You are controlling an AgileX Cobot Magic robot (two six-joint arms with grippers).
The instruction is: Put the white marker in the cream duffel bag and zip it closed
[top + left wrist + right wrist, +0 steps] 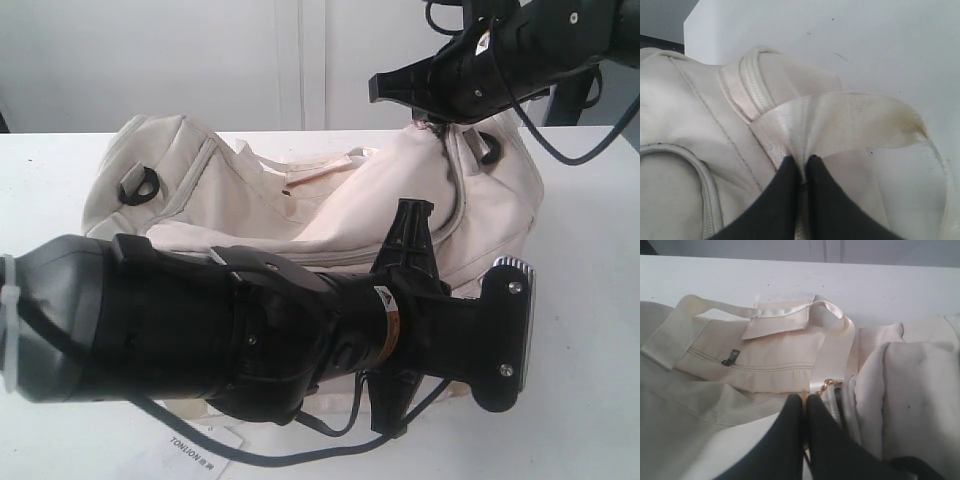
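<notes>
The cream duffel bag (pixel 300 200) lies on the white table, slumped and creased. My left gripper (pixel 801 162) is shut on a shiny cream webbing handle (pixel 840 120) of the bag. In the exterior view the left arm (pixel 300 330) fills the foreground and hides its own fingertips. My right gripper (pixel 432 124) reaches down to the top zipper near the bag's right end. In the right wrist view this gripper (pixel 802 399) is shut on the gold zipper pull (pixel 826 385) beside the pale zipper track (pixel 832 405). The white marker is out of view.
A white paper tag (pixel 195 452) with print lies at the table's front edge. Black D-rings sit at the bag's left end (pixel 140 186) and right end (pixel 490 150). The front pocket's dark zipper pull (pixel 730 358) rests below a loose handle loop (pixel 765 312).
</notes>
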